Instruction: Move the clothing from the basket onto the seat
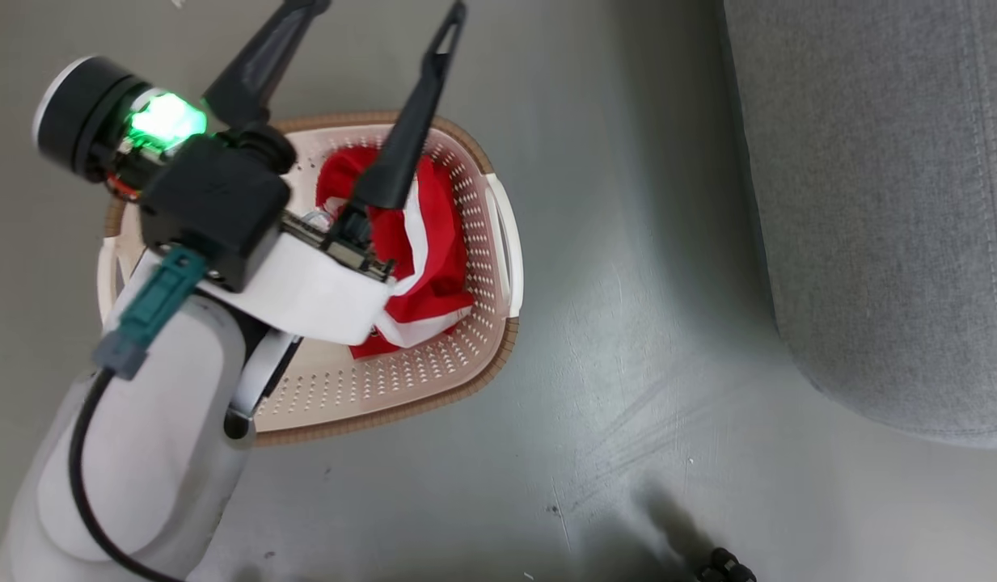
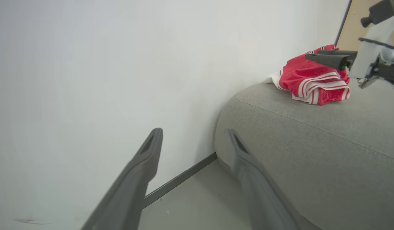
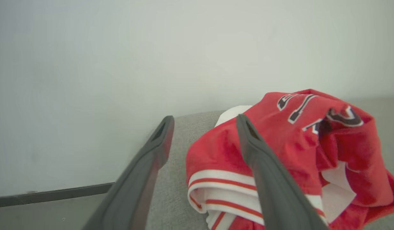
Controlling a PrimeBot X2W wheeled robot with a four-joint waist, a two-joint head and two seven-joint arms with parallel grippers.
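One garment (image 3: 296, 150) lies on the seat (image 3: 174, 179) by the released right claw (image 3: 205, 118); the released left claw (image 1: 385, 8) should next grasp clothing (image 1: 441, 242) in the basket (image 1: 466, 356).

The head camera looks almost straight down on the floor (image 1: 627, 364), basket (image 1: 401, 380) and seat (image 1: 870, 202) edge. The left wrist camera sits low, facing the wall (image 2: 88, 64), the seat's clothing (image 2: 312, 83) far off. The right wrist camera is close on what seems the same clothing, wall behind.
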